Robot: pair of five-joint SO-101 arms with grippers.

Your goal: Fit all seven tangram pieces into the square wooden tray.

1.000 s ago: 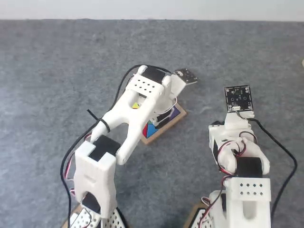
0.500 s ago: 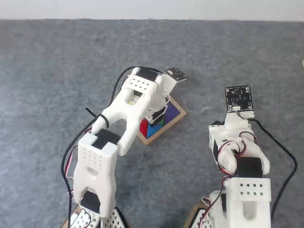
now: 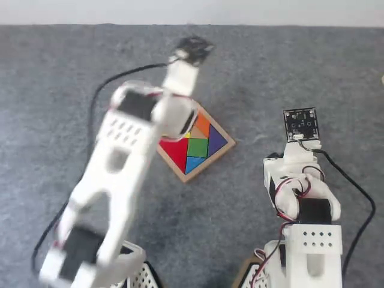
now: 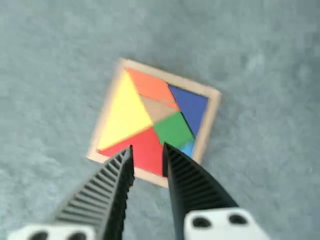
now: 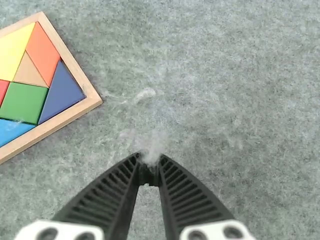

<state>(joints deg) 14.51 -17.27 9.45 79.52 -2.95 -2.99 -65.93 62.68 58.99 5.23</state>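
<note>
Seven tangram pieces [image 4: 155,117] fill the square wooden tray [image 3: 211,162], set diamond-wise on the table [image 3: 312,66], one corner toward the right arm [image 3: 300,204]. Left gripper [image 4: 147,148] hangs above it, fingers parted, empty; right gripper [image 5: 148,159] beside it, fingers pressed together.

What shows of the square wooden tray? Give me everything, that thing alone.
The square wooden tray is shallow, of pale wood, with a thin raised rim. It lies flat on the grey carpet, turned corner-on in the high view. Seven flat pieces fill it: yellow, red, orange, tan, green, dark blue, light blue. The left pincer hangs above it, open and empty, not touching.
</note>
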